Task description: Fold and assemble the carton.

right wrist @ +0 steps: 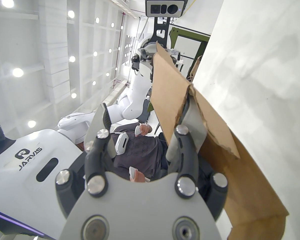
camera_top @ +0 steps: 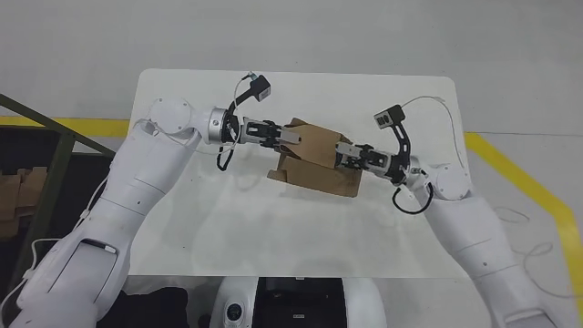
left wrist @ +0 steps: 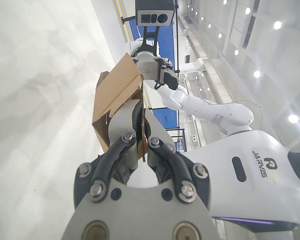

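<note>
A brown cardboard carton (camera_top: 314, 157), partly folded, is held well above the middle of the white table (camera_top: 200, 237). My left gripper (camera_top: 290, 134) is at its left end, shut on a thin cardboard flap (left wrist: 141, 123) that stands edge-on between the fingers. My right gripper (camera_top: 344, 155) is at the carton's right end and stands open. One of its fingers (right wrist: 190, 118) is tucked into the seam between two panels of the carton (right wrist: 170, 88). The other finger (right wrist: 103, 118) hangs free, away from the cardboard. Seen from the left wrist, the carton (left wrist: 117, 88) reaches toward the right gripper (left wrist: 162, 74).
A dark green frame (camera_top: 50, 141) stands off the table's left edge, with stacked cardboard (camera_top: 18, 196) on the floor behind it. Bare table surface lies in front of and behind the carton. A yellow line (camera_top: 519, 173) runs over the floor.
</note>
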{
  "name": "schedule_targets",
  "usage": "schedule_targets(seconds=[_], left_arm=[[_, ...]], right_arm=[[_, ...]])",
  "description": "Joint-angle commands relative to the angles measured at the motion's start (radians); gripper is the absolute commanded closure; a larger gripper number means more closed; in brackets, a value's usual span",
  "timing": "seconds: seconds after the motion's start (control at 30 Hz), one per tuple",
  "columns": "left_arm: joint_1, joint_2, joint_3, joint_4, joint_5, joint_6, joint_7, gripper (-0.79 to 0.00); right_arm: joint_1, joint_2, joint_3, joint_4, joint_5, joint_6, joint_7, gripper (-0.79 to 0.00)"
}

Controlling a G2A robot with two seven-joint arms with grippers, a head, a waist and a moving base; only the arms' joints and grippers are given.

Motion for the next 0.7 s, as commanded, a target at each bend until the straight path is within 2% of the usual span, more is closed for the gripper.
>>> schedule_targets(seconds=[0.0,0.17,0.47,0.67], left_arm=[[0.000,-0.001,0.002,0.001,-0.002,0.000,0.001,0.000],[-0.001,-0.003,0.004,0.005,-0.013,0.000,-0.002,0.000],[-0.001,-0.004,0.004,0.014,-0.009,-0.004,-0.001,0.000],[0.001,-0.003,-0.003,0.015,-0.009,-0.002,-0.008,0.000]], right_arm=[[0.012,-0.005,-0.013,0.016,0.007,-0.003,0.006,-0.483],[0.040,-0.018,-0.042,0.054,0.023,-0.009,0.019,-0.474],[0.062,-0.030,-0.054,0.090,0.038,-0.027,0.033,-0.286],[0.085,-0.033,-0.062,0.092,-0.028,0.005,0.020,-0.105]])
